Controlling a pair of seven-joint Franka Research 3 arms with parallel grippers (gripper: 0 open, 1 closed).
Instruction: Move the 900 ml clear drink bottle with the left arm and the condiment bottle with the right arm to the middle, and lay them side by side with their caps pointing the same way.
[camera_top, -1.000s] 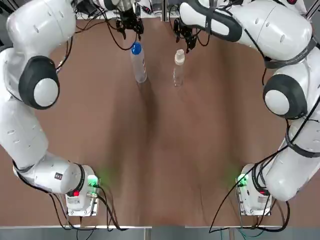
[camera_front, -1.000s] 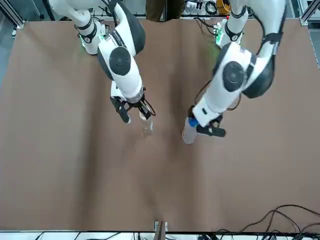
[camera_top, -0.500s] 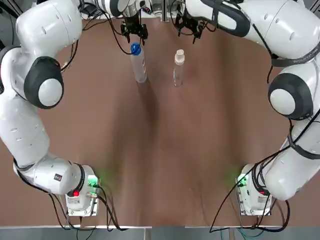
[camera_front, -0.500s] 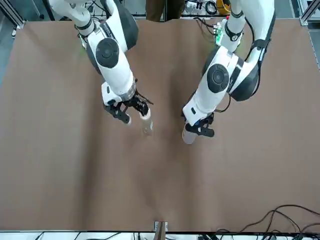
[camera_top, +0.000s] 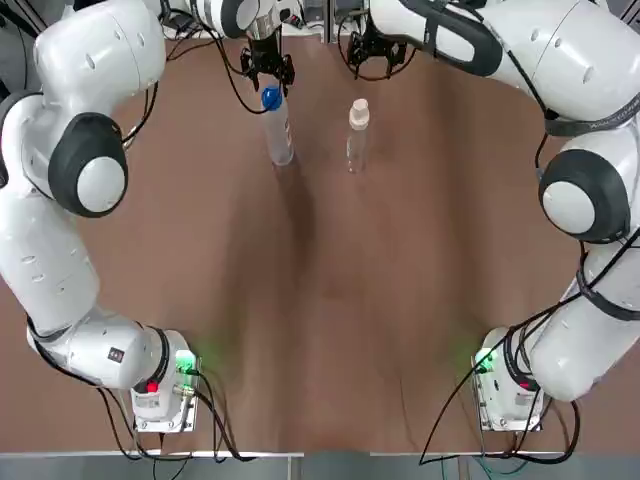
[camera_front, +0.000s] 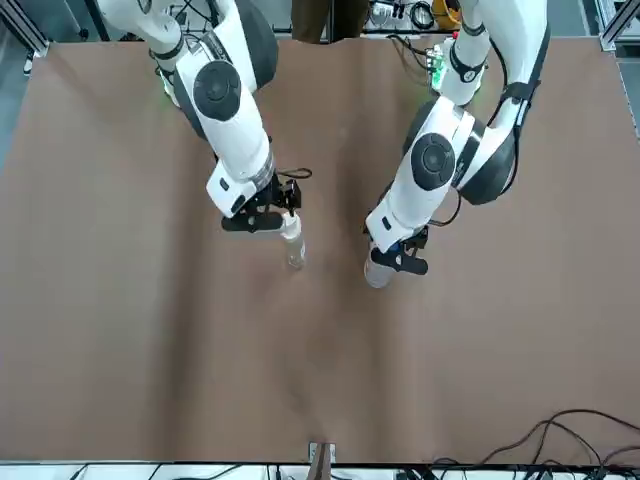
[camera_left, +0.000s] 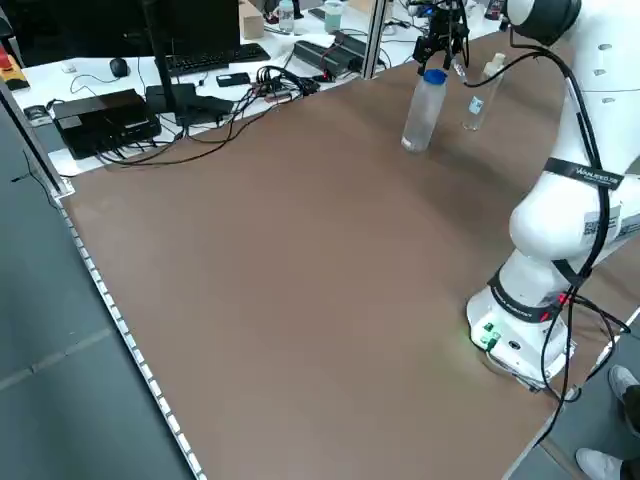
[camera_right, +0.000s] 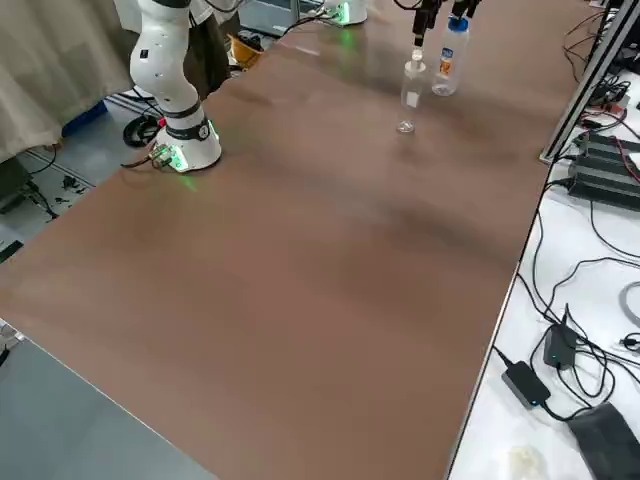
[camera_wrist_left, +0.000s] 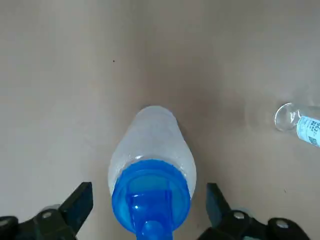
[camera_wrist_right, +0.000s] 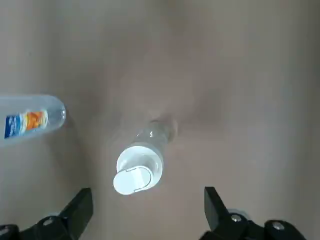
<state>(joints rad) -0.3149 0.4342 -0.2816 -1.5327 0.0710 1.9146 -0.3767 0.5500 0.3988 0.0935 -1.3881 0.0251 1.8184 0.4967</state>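
Holding nothing, both spread wide.
Hovers with left gripper (camera_top: 268, 70) over the untouched blue cap (camera_top: 271, 98) of the upright clear drink bottle (camera_top: 279, 135); poises right gripper (camera_top: 377, 52) above the upright condiment bottle (camera_top: 356, 140) just beside that drink bottle.

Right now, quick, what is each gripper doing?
Left gripper: open, above the blue-capped clear drink bottle.
Right gripper: open, above the white-capped clear condiment bottle.

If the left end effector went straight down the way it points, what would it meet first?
The blue cap of the upright drink bottle. The left end effector hangs open over it, so its fingers would probably straddle the cap; the gap above is hard to judge.
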